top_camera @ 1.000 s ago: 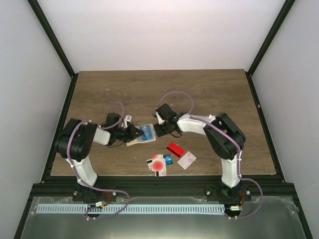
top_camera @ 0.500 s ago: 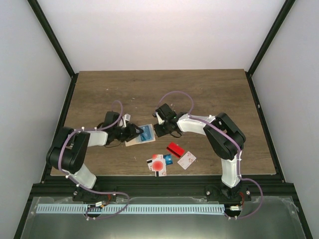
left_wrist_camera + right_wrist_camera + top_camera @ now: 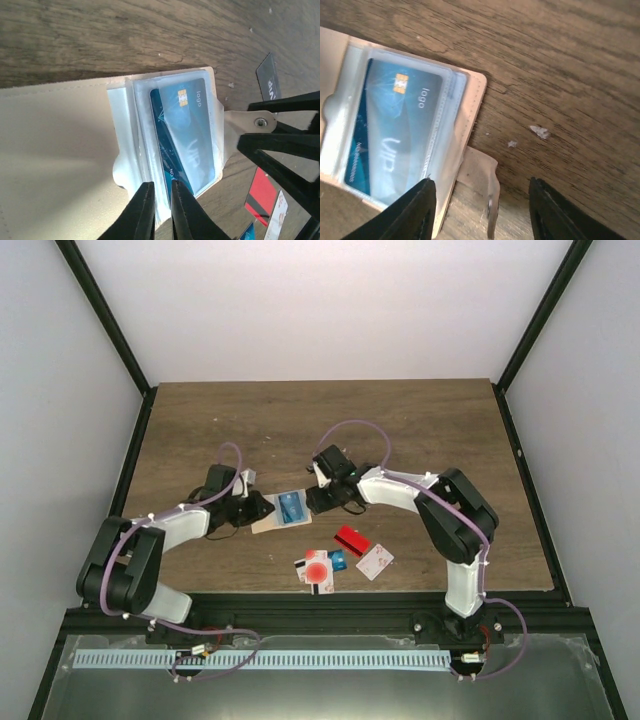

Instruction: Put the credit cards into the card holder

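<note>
The beige card holder [image 3: 266, 525] lies open on the wood between my two grippers. A blue credit card [image 3: 291, 506] sits in its clear sleeve, seen close in the left wrist view as the blue card [image 3: 189, 127] and in the right wrist view as the blue card [image 3: 395, 130]. My left gripper [image 3: 161, 192] is nearly shut just above the holder [image 3: 60, 150], holding nothing. My right gripper [image 3: 482, 202] stands open around the holder's snap tab [image 3: 481, 172] without touching it. A red card [image 3: 351, 538], a white card with a red dot [image 3: 318, 569] and a white card [image 3: 375, 560] lie nearer the front.
A small blue card [image 3: 338, 560] lies beside the red-dot card. The red card [image 3: 261, 197] lies just beyond the holder in the left wrist view. Black frame rails border the wooden table [image 3: 430, 430] on both sides and at the front.
My right gripper has opened and let go of the holder. My left gripper opened, then nearly closed again above the holder, and the left arm's elbow swung out to the left.
</note>
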Motion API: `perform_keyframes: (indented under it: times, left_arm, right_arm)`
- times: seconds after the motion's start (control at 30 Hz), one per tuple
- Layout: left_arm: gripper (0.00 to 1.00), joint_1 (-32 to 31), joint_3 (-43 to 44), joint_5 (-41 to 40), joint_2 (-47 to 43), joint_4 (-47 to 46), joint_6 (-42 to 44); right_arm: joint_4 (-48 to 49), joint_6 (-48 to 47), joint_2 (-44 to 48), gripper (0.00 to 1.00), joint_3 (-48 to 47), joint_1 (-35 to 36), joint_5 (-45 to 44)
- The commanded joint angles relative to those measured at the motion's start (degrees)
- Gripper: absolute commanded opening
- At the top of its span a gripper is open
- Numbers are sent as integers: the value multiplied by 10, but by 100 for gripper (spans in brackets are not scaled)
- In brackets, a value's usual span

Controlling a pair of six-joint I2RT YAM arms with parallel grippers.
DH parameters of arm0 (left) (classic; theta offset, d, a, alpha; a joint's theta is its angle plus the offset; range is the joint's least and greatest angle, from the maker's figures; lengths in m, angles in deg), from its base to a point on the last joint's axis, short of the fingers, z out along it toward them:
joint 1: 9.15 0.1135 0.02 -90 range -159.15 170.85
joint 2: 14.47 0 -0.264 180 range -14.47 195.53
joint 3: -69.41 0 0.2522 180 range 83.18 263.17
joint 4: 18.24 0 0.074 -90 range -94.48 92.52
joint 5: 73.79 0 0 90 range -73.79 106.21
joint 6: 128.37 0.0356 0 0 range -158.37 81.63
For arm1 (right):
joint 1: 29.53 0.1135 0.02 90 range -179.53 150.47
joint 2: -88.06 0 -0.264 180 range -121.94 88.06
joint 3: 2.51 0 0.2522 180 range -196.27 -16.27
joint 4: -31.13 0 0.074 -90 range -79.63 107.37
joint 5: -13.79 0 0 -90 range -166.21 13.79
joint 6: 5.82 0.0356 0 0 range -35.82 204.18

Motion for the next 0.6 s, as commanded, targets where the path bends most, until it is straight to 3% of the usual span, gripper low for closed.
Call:
perform_keyframes:
  times: [0.0, 0.3, 0.57]
  left_arm:
    - [8, -16, 16, -15, 20, -2, 19]
    - [4, -39, 40, -21, 69, -24, 21]
    - [4, -47, 50, -33, 100, -27, 29]
  right_arm:
    - [-7, 18, 49, 56, -22, -9, 5]
    - [68, 65, 86, 59, 9, -11, 138]
    - [93, 82, 58, 58, 5, -11, 182]
